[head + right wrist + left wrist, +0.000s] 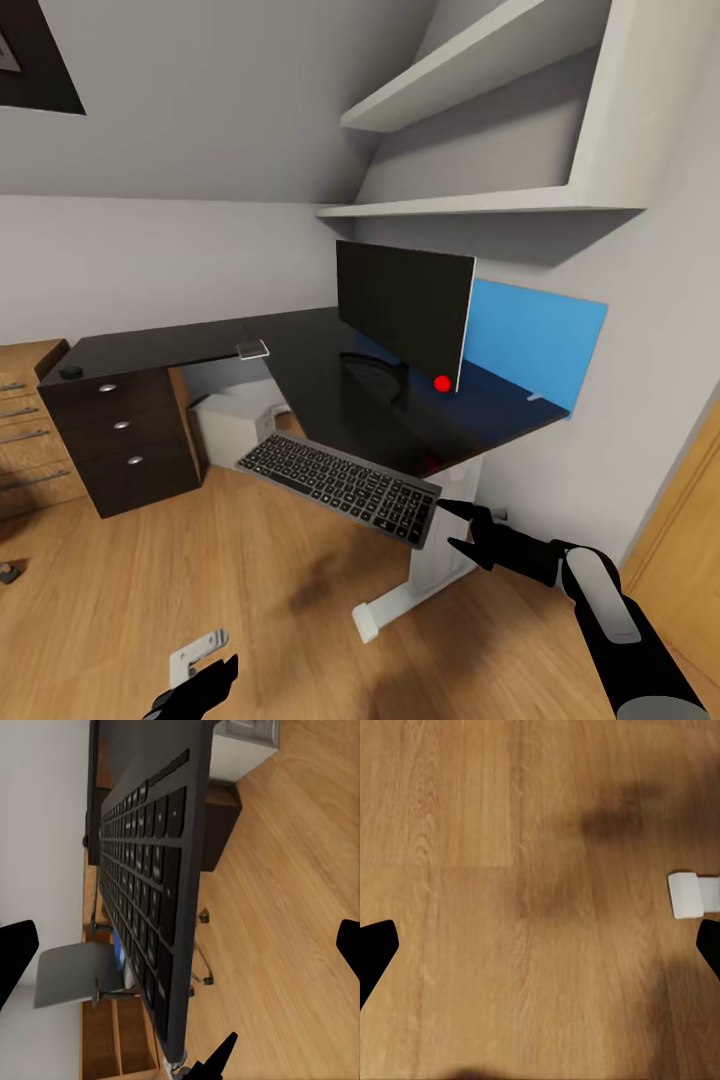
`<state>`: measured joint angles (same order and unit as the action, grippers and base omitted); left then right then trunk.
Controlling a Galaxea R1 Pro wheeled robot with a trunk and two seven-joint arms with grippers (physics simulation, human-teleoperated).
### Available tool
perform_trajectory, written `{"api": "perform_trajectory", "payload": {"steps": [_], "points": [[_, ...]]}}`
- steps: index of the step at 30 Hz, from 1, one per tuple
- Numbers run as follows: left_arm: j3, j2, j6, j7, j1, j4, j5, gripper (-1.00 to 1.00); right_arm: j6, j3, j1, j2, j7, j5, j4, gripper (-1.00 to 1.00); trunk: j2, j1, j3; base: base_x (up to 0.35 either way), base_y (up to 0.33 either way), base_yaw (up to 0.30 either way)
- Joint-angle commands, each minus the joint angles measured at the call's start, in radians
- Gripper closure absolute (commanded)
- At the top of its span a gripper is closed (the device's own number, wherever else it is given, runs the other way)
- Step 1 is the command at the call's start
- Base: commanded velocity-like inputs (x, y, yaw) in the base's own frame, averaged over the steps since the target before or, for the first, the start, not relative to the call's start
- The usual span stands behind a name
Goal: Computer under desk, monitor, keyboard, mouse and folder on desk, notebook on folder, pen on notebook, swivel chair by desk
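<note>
The keyboard [340,488] hangs in the air just in front of the desk [330,400], level with its front edge. Its near end lies at my right gripper [458,529], whose fingers stand spread wide; the right wrist view looks along the keys [146,892]. The monitor [405,315] stands on the desk before the blue panel. The mouse [70,372] lies at the desk's far left end. A small grey flat item, probably the notebook [252,349], rests mid-desk. The computer [235,420] sits underneath. The swivel chair [71,975] holds the blue folder [118,949]. My left gripper [200,690] is open over the floor.
A dark cabinet with round knobs [125,440] stands under the desk's left end, with a wooden drawer chest [25,430] beside it. The desk's white leg and foot [420,580] are close to my right arm. The small pale piece by my left gripper is part of my left arm.
</note>
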<state>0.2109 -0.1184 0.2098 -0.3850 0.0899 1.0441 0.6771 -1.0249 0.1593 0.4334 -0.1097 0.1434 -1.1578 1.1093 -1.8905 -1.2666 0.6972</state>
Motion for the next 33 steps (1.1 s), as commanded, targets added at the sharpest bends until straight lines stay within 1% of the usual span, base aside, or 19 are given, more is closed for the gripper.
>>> {"api": "perform_trajectory", "payload": {"steps": [1, 10, 22, 33], "points": [[0.004, -0.001, 0.001, -0.009, 0.001, 0.001, 0.007, -1.00, -0.004, 0.002, 0.001, 0.000, 0.010, 0.010, 0.000, -1.00, -0.001, 0.000, 0.001, 0.058, 0.032, 0.000], [0.004, -0.001, 0.002, -0.008, 0.001, 0.001, 0.007, -1.00, -0.004, 0.002, 0.001, 0.001, 0.010, 0.011, -0.003, -1.00, -0.001, 0.000, 0.001, 0.103, 0.079, 0.000], [0.003, -0.001, 0.002, -0.008, 0.001, -0.004, 0.008, -1.00, -0.004, 0.002, 0.001, 0.001, 0.010, 0.010, -0.006, -1.00, -0.001, 0.000, 0.001, 0.009, 0.050, 0.000], [0.004, -0.001, 0.002, -0.008, 0.001, -0.004, 0.008, -1.00, -0.004, 0.002, 0.001, 0.001, 0.010, 0.010, -0.006, -1.00, -0.001, 0.000, 0.001, 0.000, 0.008, 0.000]]}}
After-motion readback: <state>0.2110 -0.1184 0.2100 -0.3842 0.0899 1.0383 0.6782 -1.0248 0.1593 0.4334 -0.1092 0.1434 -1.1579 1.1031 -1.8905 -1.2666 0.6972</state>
